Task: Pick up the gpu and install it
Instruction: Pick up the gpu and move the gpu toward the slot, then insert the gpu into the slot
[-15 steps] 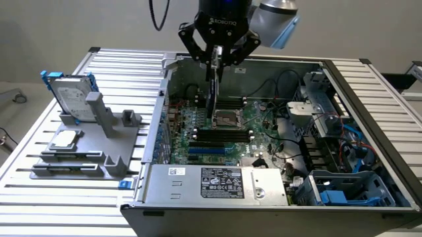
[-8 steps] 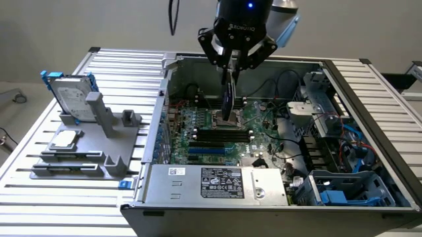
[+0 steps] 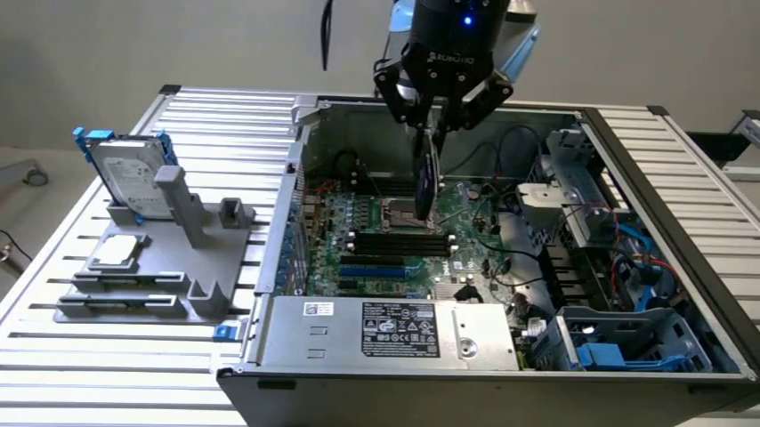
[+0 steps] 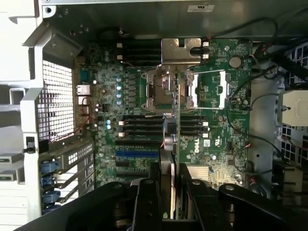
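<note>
Holding the gpu [image 3: 428,178] edge-on over the motherboard [image 3: 392,240].
Gripper [image 3: 437,123], upper centre of the exterior view, pinched the gpu above the CPU socket [image 3: 401,212]; cables [image 3: 511,147] hung near it; hard drive [image 3: 125,173] stood at that view's left.

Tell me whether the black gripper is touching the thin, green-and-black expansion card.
Touching. The wrist view shows the gripper clamped against both faces of the gpu.

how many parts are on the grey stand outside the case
4: the silver hard drive upright at the grey stand's far end, the small silver chip flat nearer the camera, and two memory sticks in the long holders at the near end. None looks hidden. The gpu is in the gripper.
</note>
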`<action>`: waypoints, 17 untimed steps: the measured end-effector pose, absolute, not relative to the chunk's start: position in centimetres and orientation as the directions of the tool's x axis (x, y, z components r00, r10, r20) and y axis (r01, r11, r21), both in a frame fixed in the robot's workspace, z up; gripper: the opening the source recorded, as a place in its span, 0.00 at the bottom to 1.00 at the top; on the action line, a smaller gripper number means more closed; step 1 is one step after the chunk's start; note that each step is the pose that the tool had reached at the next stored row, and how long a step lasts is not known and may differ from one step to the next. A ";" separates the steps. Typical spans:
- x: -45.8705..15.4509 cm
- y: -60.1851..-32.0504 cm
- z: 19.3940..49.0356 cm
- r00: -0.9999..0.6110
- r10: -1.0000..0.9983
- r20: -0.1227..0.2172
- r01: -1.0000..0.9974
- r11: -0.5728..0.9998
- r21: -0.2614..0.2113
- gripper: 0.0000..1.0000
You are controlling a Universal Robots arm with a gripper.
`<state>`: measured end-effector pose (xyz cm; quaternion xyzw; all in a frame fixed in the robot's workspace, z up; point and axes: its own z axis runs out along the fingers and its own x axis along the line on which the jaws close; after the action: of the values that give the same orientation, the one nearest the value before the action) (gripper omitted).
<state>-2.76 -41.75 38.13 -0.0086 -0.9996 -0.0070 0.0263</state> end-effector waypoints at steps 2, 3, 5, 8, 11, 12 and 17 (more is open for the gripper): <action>-2.7 -41.7 38.0 -0.999 0.016 0.050 0.017 1.000 0.011 0.27; -2.7 -41.7 38.0 -0.999 0.016 0.050 0.017 1.000 0.011 0.27; -2.8 -41.7 38.0 -0.999 0.016 0.050 0.017 1.000 0.011 0.27; -2.8 -41.7 38.0 -0.999 0.016 0.050 0.017 1.000 0.011 0.27; -2.8 -41.7 38.0 -0.999 0.016 0.050 0.017 1.000 0.011 0.27; -2.7 -41.7 38.0 -0.999 0.016 0.050 0.017 1.000 0.011 0.27; -2.7 -41.7 38.0 -0.999 0.016 0.050 0.017 1.000 0.011 0.27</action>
<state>-2.75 -41.73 38.00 -0.0082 -0.9996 -0.0057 0.0248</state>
